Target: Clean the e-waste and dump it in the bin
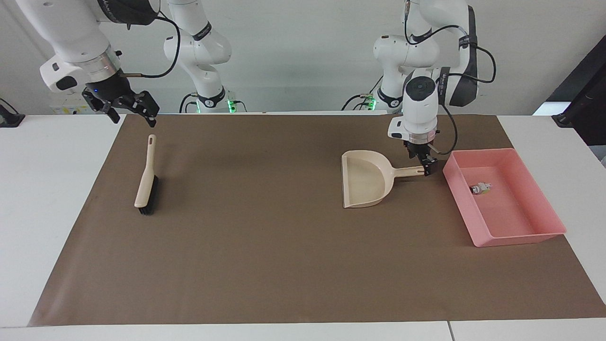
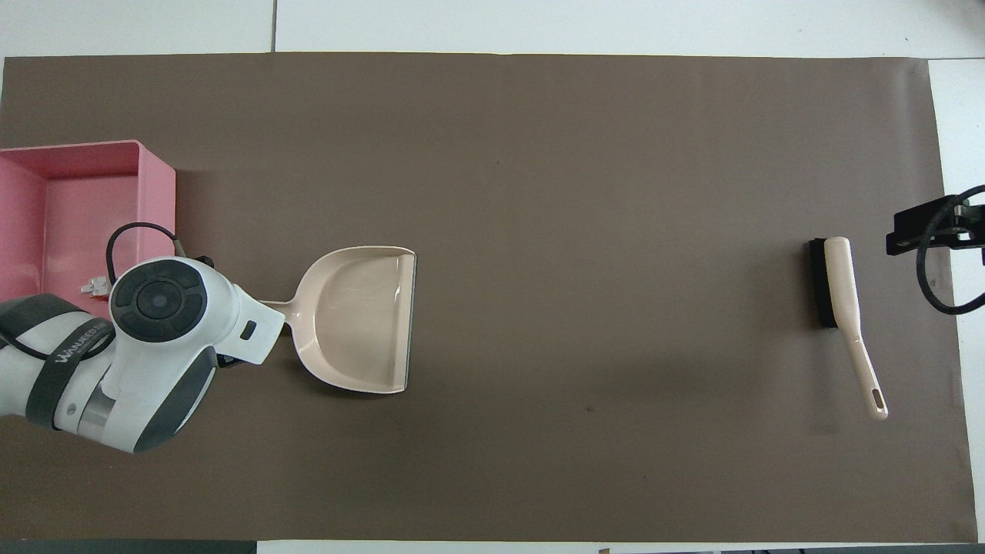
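Note:
The pink bin (image 1: 518, 238) stands at the left arm's end of the mat. The e-waste (image 1: 479, 188) lies inside it as a small whitish and dark cluster. The beige dustpan (image 1: 364, 182) lies flat on the mat beside the bin, its handle pointing at the bin. My left gripper (image 1: 424, 166) is at the free end of that handle with its fingers apart. My right gripper (image 1: 132, 116) is open and empty over the mat's edge, by the brush's bristle end. In the overhead view the left wrist hides the left gripper; the bin (image 2: 158, 200), e-waste (image 2: 94, 286) and dustpan (image 2: 358, 319) show.
A beige brush with black bristles (image 1: 147, 177) lies on the brown mat (image 1: 265, 246) at the right arm's end; it also shows in the overhead view (image 2: 843, 292). White table borders the mat all round.

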{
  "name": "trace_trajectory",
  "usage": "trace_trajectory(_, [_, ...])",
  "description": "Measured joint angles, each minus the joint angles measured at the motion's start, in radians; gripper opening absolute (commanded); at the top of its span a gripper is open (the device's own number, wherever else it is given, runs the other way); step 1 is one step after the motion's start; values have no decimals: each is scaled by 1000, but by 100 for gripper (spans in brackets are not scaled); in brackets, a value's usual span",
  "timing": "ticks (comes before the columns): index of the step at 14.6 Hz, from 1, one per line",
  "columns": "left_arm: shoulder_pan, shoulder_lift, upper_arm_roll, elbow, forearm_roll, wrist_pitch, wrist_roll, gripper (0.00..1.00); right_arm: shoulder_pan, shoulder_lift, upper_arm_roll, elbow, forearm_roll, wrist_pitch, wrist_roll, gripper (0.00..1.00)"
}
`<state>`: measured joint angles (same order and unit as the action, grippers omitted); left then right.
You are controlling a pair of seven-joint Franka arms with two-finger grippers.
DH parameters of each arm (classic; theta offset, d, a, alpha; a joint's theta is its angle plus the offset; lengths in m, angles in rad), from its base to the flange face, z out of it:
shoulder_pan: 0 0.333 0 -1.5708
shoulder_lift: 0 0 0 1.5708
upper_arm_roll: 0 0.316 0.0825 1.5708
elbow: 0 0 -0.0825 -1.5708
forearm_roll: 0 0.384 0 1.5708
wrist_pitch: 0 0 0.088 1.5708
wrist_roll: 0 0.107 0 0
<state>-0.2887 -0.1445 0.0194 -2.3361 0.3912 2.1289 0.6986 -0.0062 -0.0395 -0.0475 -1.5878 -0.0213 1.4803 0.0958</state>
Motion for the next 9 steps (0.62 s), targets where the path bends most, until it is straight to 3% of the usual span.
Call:
trace_trajectory(4, [97, -67, 6, 6, -19, -35, -216, 98, 0, 0, 0, 0, 0, 0, 0, 100])
trace_trajectory(9, [253, -66, 13, 157, -279, -145, -401, 98, 0, 0, 0, 0, 0, 0, 0, 100])
